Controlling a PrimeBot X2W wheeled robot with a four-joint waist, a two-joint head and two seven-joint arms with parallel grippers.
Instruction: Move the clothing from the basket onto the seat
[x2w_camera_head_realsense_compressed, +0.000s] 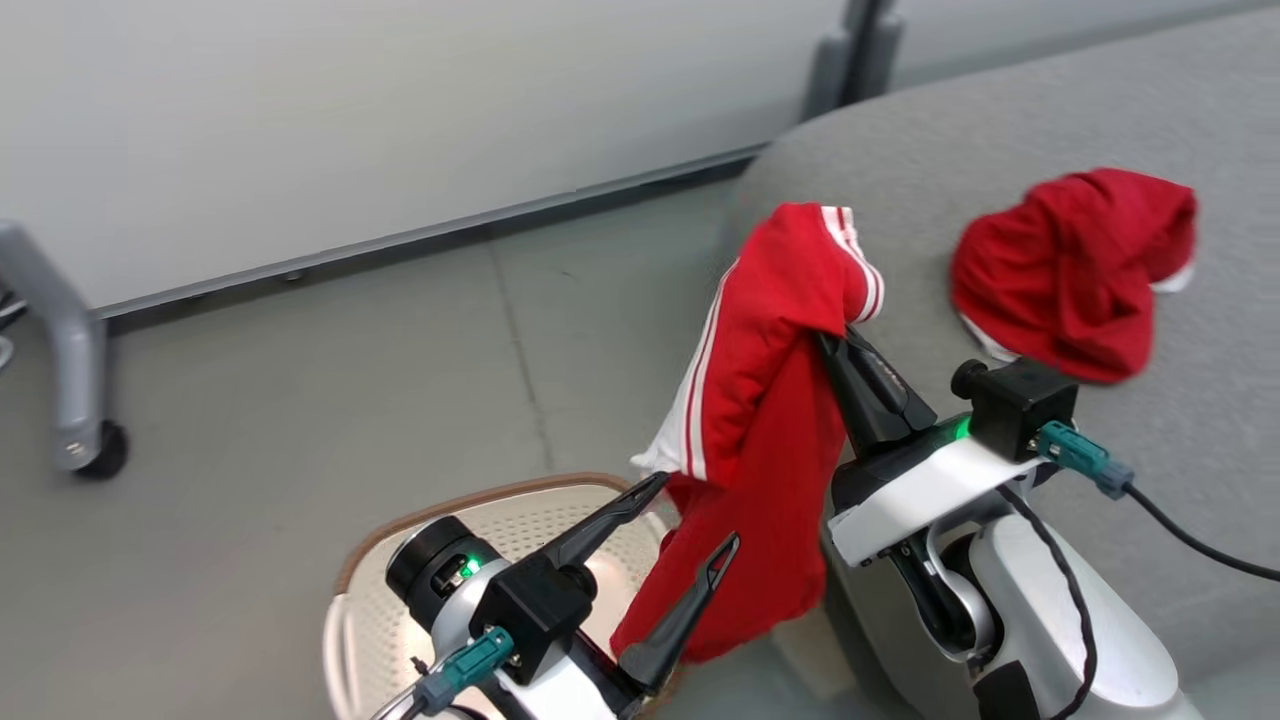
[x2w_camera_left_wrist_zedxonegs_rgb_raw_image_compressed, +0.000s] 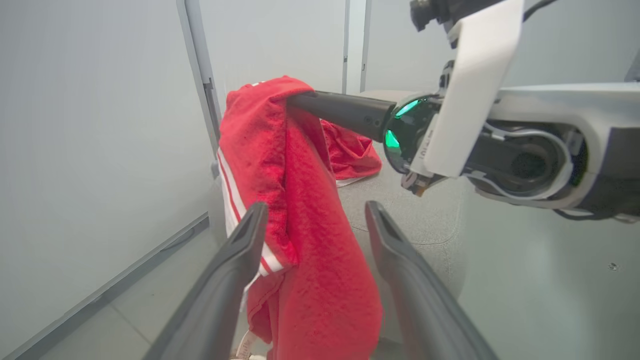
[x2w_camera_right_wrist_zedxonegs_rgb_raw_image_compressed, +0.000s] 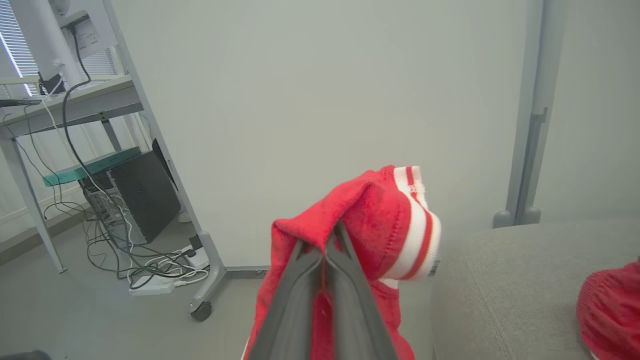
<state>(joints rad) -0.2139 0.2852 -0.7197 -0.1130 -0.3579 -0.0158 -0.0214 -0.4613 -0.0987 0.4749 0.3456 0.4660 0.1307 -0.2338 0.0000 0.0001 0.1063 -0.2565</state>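
Garments first: you have two red ones in sight. The hanging garment (x2w_camera_head_realsense_compressed: 760, 400) (x2w_camera_left_wrist_zedxonegs_rgb_raw_image_compressed: 300, 225) (x2w_camera_right_wrist_zedxonegs_rgb_raw_image_compressed: 370, 220) is pinched near its top by the right fingers (x2w_camera_head_realsense_compressed: 870, 385) (x2w_camera_left_wrist_zedxonegs_rgb_raw_image_compressed: 345, 112) (x2w_camera_right_wrist_zedxonegs_rgb_raw_image_compressed: 310, 290), which are clamped tight together on a fold of it. It droops in a long soft drape in the air beside the rounded corner of the seat (x2w_camera_head_realsense_compressed: 1000, 130) (x2w_camera_left_wrist_zedxonegs_rgb_raw_image_compressed: 415, 220) (x2w_camera_right_wrist_zedxonegs_rgb_raw_image_compressed: 500, 280), above the near edge of the basket (x2w_camera_head_realsense_compressed: 530, 530). Its cloth looks nubbly, like towelling, with thin white stripes down one side and a ribbed red-and-white band at the top.

The second garment (x2w_camera_head_realsense_compressed: 1075, 270) (x2w_camera_left_wrist_zedxonegs_rgb_raw_image_compressed: 350, 150) (x2w_camera_right_wrist_zedxonegs_rgb_raw_image_compressed: 610, 310) lies on the seat as a crumpled mound, with a sliver of white trim at its edge, well apart from the hanging one.

You have one basket: cream plastic dotted with small holes, rounded, with a brown rim. It sits on the floor just beside the seat. You see only part of it, so you cannot tell what is inside.

You have one seat: grey woven upholstery, broad, with a curved corner and a seam line.

Your left fingers (x2w_camera_head_realsense_compressed: 600, 520) (x2w_camera_left_wrist_zedxonegs_rgb_raw_image_compressed: 240, 250) are spread wide and grip nothing. In the left wrist view the lower part of the hanging garment dangles between them; you cannot tell whether it touches them.
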